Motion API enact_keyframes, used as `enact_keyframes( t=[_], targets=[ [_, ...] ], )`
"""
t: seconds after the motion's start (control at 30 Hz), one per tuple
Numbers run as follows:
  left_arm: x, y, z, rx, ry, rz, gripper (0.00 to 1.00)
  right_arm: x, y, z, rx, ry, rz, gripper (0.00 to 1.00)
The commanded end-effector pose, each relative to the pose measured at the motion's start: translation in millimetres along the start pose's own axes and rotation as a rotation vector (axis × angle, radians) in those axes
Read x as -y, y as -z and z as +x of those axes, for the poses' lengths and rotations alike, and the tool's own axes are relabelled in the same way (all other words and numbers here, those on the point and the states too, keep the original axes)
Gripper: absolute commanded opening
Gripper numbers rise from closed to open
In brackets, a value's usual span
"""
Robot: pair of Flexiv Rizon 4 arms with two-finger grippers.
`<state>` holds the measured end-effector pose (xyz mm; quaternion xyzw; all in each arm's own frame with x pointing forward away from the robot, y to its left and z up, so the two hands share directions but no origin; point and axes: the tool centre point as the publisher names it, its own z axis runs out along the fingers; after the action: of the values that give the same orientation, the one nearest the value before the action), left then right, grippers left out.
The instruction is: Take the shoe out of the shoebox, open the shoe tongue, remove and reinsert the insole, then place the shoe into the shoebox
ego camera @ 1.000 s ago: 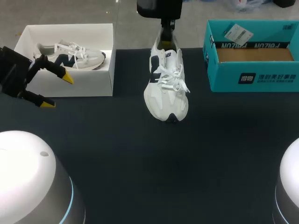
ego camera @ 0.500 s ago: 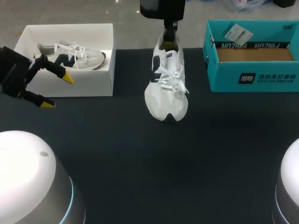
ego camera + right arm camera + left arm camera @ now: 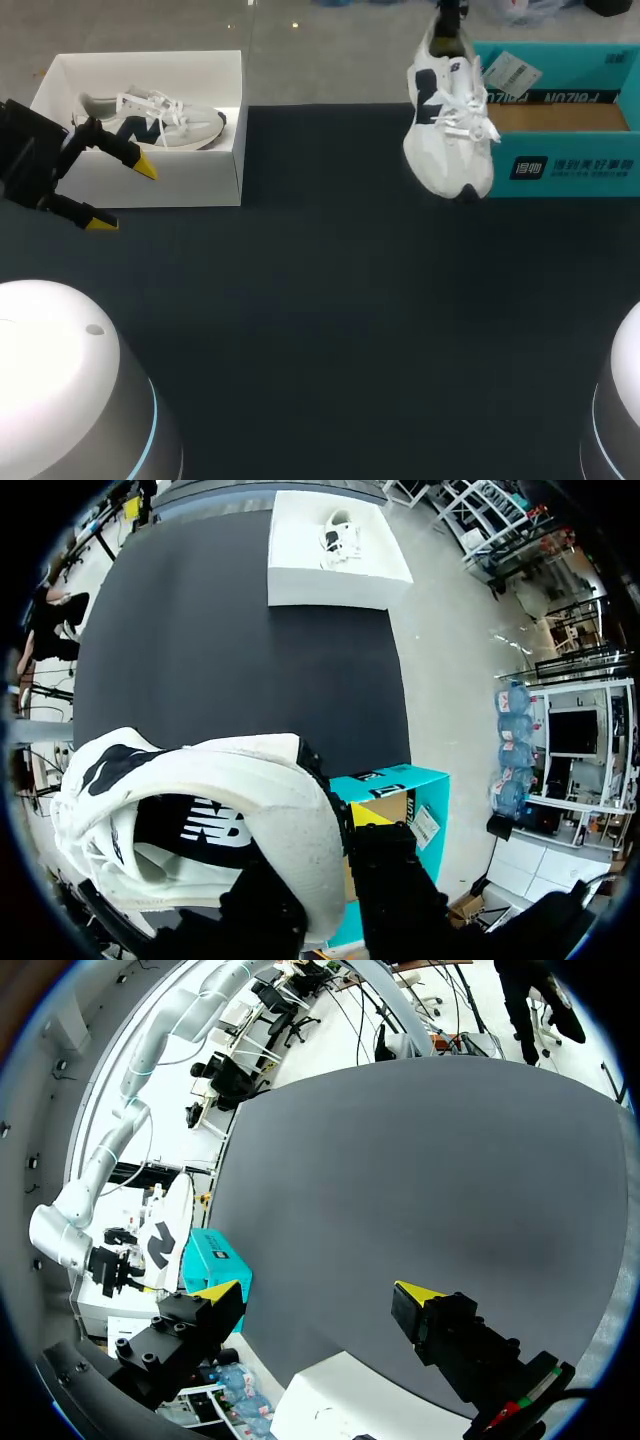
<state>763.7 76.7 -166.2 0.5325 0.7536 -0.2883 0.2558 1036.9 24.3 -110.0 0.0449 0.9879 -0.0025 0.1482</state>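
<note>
Right gripper [image 3: 338, 832] pinches the white shoe [image 3: 449, 125] by its heel collar, toe hanging below the fingers, by a corner of the teal shoebox [image 3: 570, 165]; left gripper [image 3: 123, 196] spread wide, just beside the white box [image 3: 150, 186].

Far left corner of the desk [image 3: 320, 300]: an open box [image 3: 150, 185] with a second shoe [image 3: 150, 117] lying in it. The left end effector [image 3: 124, 196] hangs just in front of that box, at the left edge. Far right corner: the shoebox [image 3: 560, 165]. The shoe [image 3: 448, 140] hangs toe-down at the shoebox's left end, on the near side, its heel in the right end effector [image 3: 325, 870].
</note>
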Motion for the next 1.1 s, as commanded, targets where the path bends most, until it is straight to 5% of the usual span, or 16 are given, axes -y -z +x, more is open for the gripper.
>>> enact_keyframes(
  t=[0.03, 0.1, 0.73, 0.9, 1.1],
  targets=[
    [0.3, -0.2, -0.2, -0.004, 0.001, -0.001, 1.0, 45.4, -7.7, -3.1, -0.001, 0.023, 0.012, 0.0],
    [0.3, -0.2, -0.2, -0.004, 0.001, -0.001, 1.0, 56.7, -11.8, -7.6, -0.025, -0.019, 0.053, 0.0],
    [0.3, -0.2, -0.2, -0.004, 0.001, -0.001, 1.0, 56.7, -11.8, -7.6, -0.025, -0.019, 0.053, 0.0],
    [0.3, -0.2, -0.2, -0.004, 0.001, -0.001, 1.0, 118.7, -37.0, -51.0, -0.039, -0.101, 0.102, 0.0],
    [0.3, -0.2, -0.2, -0.004, 0.001, -0.001, 1.0, 198.8, -37.5, -105.2, -0.092, -0.189, 0.042, 0.0]
  ],
)
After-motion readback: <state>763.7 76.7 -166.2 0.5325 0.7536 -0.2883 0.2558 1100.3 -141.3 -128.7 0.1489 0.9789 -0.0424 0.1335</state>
